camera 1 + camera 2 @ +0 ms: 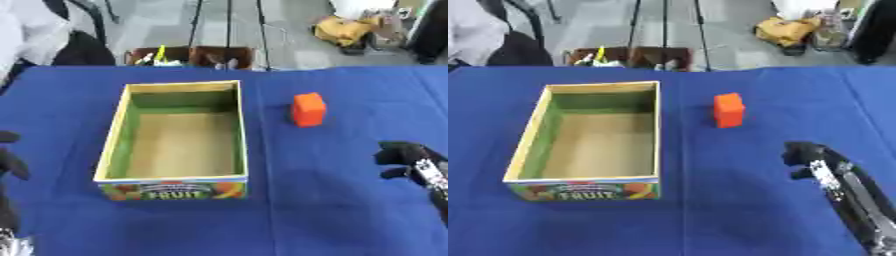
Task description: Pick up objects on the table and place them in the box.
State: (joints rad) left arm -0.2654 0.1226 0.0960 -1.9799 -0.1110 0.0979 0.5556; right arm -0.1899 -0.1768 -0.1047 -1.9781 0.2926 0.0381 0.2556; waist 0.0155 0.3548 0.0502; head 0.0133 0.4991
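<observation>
Orange block (729, 110) upright beside empty box (535, 131); right robot hand (802, 156) mostly open, holding nothing, should descend squarely.

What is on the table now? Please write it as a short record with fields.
surface: table with blue cloth
box: open cardboard box with "FRUIT" printed on its near side, nothing visible inside
object to pick: orange block, standing on the cloth to the right of the box, apart from it
right hand: black hand, near the right edge, nearer the camera than the block, holding nothing, fingers hard to make out
left hand: dark hand at the left edge, only partly in view
task state: block not yet in the box
</observation>
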